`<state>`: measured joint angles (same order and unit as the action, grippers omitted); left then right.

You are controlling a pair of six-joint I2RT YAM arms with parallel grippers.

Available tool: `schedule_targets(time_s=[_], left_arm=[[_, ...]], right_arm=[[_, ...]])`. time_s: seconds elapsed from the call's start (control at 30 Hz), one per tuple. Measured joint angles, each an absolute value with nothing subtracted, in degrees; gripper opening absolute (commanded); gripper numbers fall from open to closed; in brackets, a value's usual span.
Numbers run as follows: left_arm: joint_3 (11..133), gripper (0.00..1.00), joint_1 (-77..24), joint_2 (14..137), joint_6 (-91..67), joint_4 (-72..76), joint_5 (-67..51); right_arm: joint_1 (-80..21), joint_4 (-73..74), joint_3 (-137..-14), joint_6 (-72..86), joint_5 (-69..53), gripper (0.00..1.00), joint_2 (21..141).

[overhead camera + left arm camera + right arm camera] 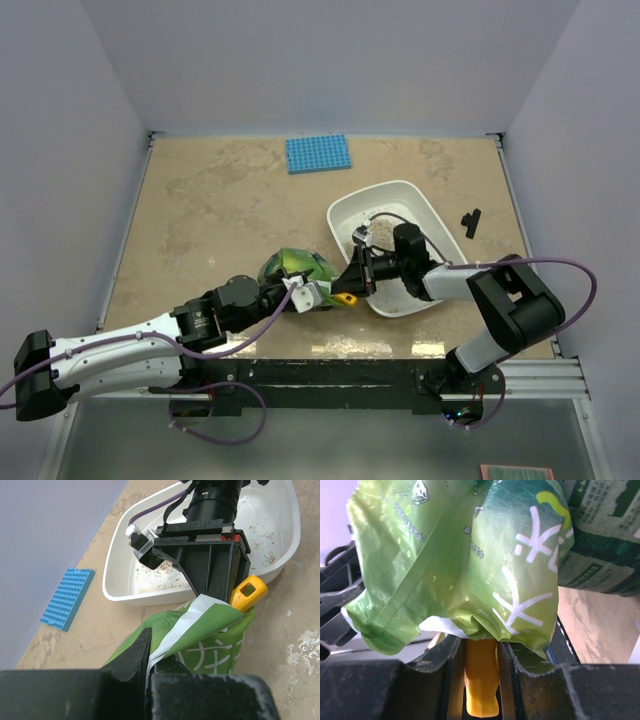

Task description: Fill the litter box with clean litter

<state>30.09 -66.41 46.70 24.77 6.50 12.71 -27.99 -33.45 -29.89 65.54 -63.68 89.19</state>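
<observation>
The white litter box (425,210) stands right of centre, with a thin scatter of clean litter (150,572) on its floor. A crinkly green bag (293,267) lies just left of it. My left gripper (147,642) is shut on the bag's white-lined edge (172,632). My right gripper (481,647) reaches over the box's near-left rim (125,592) and is shut on the orange cutter's handle (481,680). The cutter's front end is hidden by the green bag (470,555). The orange handle (248,592) pokes out of the bag's mouth below the right gripper (357,275).
A blue studded mat (318,153) lies at the back of the table. A small black piece (470,222) sits to the right of the box. Pale specks (305,647) mark the tabletop near the bag. Grey walls close in three sides.
</observation>
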Motion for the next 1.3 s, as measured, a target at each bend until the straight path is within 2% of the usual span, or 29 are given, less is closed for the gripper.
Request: schedule_targets(time_s=[0.17, 0.37, 1.03, 1.3], left_arm=[[30.0, 0.00, -66.4, 46.1, 25.1, 6.3, 12.6], [30.0, 0.00, -66.4, 46.0, 25.2, 8.0, 13.1], [30.0, 0.00, -66.8, 45.4, 25.3, 11.6, 12.9], [30.0, 0.00, -66.8, 45.5, 25.3, 12.1, 14.6]], right_arm=[[-28.0, -54.0, -22.2, 76.3, -60.1, 0.00, 88.9], [-27.8, -58.6, -16.6, 81.1, -55.6, 0.00, 81.5], [-27.6, -19.9, -8.2, 84.5, -45.0, 0.00, 25.9], [-27.5, -5.7, -8.1, 84.9, -42.5, 0.00, 12.7]])
